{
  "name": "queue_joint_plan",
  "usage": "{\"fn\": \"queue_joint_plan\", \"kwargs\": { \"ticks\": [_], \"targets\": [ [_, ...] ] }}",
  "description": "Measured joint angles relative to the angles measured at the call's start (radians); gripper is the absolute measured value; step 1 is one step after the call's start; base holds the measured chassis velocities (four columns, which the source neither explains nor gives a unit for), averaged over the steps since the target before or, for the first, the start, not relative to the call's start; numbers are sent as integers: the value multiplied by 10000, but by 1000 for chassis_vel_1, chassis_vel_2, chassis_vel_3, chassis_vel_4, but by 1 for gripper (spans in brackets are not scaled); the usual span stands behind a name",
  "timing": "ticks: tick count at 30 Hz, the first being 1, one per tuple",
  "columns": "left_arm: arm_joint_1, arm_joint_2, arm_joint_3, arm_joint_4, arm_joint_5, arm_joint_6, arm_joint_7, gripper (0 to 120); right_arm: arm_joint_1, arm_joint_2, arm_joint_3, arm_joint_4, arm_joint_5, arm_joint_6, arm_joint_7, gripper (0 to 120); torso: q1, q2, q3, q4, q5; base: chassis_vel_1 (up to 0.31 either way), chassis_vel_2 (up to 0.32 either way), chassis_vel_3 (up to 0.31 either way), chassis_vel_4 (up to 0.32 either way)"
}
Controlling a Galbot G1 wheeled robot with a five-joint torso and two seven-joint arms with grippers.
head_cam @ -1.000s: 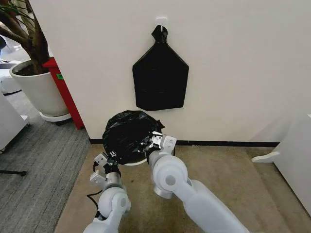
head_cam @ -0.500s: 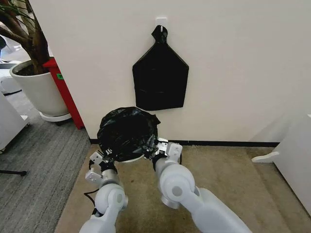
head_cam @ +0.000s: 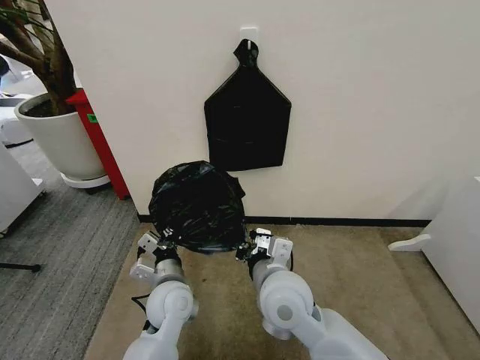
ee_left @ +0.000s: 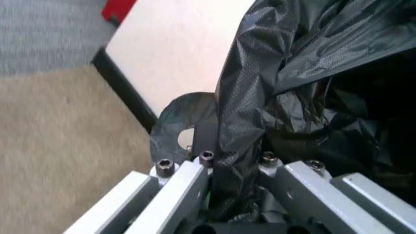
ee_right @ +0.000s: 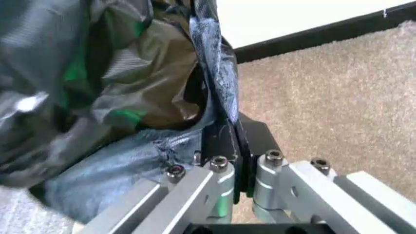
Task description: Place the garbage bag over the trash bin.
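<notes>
Garbage bag [head_cam: 197, 208]: ballooned black film, held low before the wall, above the carpet.
Left gripper [head_cam: 160, 245]: clamped on the bag's left edge, film pinched between its fingers [ee_left: 185, 183].
Right gripper [head_cam: 253, 246]: clamped on the bag's right edge.
Black sheaf [head_cam: 247, 124]: hangs on the wall above the bag.

The garbage bag [head_cam: 197, 208] billows over the floor by the wall, hiding the trash bin entirely. Its film is pinched in the fingertips of the left gripper [head_cam: 162, 241] and right gripper [head_cam: 246, 247]. The planter's tree is cut off at the picture's left edge.
</notes>
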Motion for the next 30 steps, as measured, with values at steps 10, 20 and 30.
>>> {"fn": "queue_joint_plan", "kwargs": {
  "ticks": [10,20,30],
  "targets": [
    [860,-35,67,-1373,-1822,566,-561,1,-15,-183,228,-609,-499,100,-493,0,0,0,0,0,0,0,0,0,0],
    [1086,-83,45,-2090,-2087,769,-756,1,-213,-217,435,-1089,-882,211,-796,0,0,0,0,0,0,0,0,0,0],
    [820,42,-23,-1292,-1731,761,-839,1,-552,-660,577,20,-1724,-347,-758,11,0,0,0,1,0,0,0,0,0]
  ]
}}
